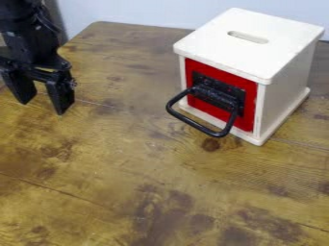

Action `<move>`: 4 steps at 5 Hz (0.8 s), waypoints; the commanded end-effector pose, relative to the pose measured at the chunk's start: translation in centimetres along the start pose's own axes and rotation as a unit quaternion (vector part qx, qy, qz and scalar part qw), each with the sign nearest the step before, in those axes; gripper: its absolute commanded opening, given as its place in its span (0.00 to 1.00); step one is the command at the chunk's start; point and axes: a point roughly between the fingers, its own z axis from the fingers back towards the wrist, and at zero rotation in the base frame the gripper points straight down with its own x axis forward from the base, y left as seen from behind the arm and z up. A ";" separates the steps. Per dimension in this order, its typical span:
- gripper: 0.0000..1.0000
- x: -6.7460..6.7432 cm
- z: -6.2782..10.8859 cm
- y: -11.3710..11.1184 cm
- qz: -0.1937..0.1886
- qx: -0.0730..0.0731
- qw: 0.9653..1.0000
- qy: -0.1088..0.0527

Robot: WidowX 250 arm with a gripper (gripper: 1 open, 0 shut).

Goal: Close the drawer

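Camera: red drawer (206, 72), black loop handle (203, 112), cream box (252, 43) (slotted); gripper (42, 104) spread wide.

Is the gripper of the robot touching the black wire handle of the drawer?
Apart. The camera view shows it: the gripper is at the left, and a wide stretch of bare wooden table separates it from the handle.

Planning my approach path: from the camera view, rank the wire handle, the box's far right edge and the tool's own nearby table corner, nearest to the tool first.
1. Table corner: behind the tool.
2. Wire handle: box's front.
3. Box's right edge: far side.
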 end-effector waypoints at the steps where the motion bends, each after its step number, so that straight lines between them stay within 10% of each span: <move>1: 0.00 0.3 3.5 0.0 -0.005 0.002 0.999 -0.042; 2: 1.00 0.3 3.8 -0.3 -0.003 -0.002 0.999 -0.051; 4: 1.00 0.4 2.6 -1.0 -0.026 -0.007 0.998 -0.053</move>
